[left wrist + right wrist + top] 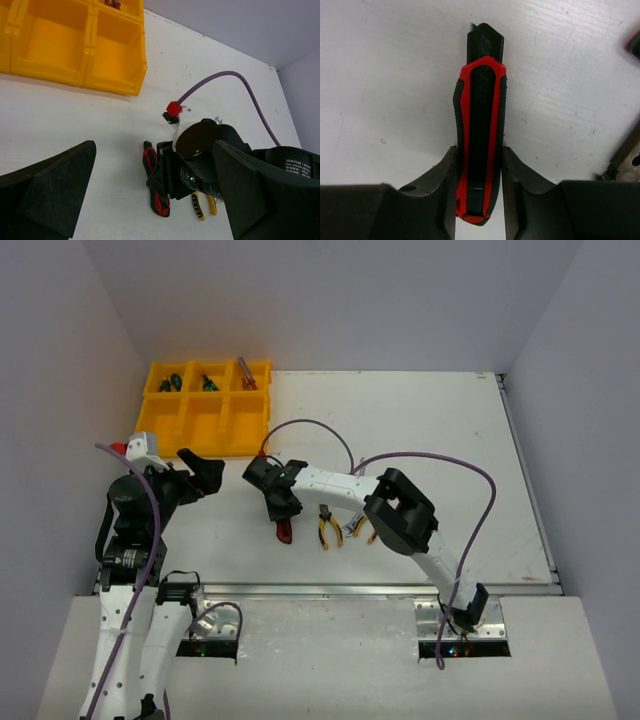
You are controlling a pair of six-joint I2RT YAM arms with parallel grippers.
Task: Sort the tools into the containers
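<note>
A red-black utility knife [480,115] lies flat on the white table. My right gripper [479,150] is shut on its rear half, with one finger against each side. In the top view the right gripper [280,508] is at the table's middle left and the knife's end [284,531] sticks out toward the near edge. My left gripper [203,475] is open and empty, hovering left of it; the left wrist view shows the knife [161,205] between its fingers. The yellow tray [268,412] sits at the back left.
Yellow-handled pliers [327,527] and more tools, including a second yellow-handled pair [360,528], lie just right of the knife. The tray's back compartments hold green screwdrivers [170,383] and red-handled pliers [247,375]. Purple cables loop over both arms.
</note>
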